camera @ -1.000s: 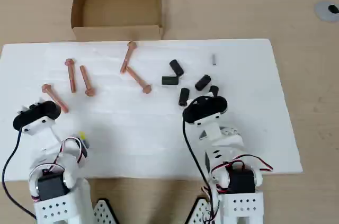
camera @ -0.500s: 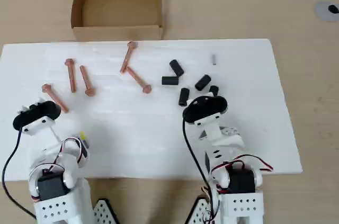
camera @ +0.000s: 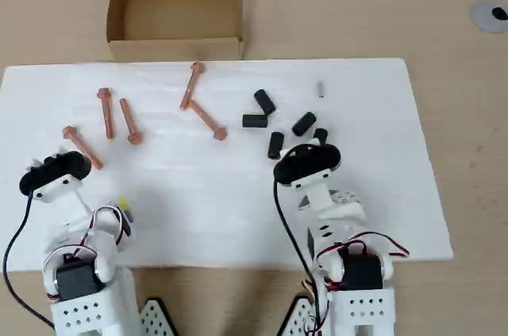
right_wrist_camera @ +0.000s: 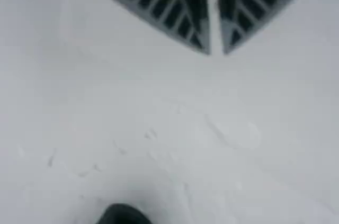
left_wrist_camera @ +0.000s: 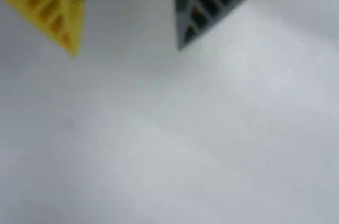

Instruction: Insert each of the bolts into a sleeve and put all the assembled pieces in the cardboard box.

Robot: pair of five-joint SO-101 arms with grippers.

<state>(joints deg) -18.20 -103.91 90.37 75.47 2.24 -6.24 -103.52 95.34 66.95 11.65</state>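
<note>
Over the white sheet (camera: pixel 198 193).
My left jaws are released, my right jaws clenched; bolts (camera: pixel 127 120) lie left, sleeves (camera: pixel 255 121) right.

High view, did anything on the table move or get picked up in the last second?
Nothing visibly changed. The left arm and the right arm hold the same poses, the bolts and the sleeves lie loose in the same spots on the white sheet, and the cardboard box is empty as before.
</note>
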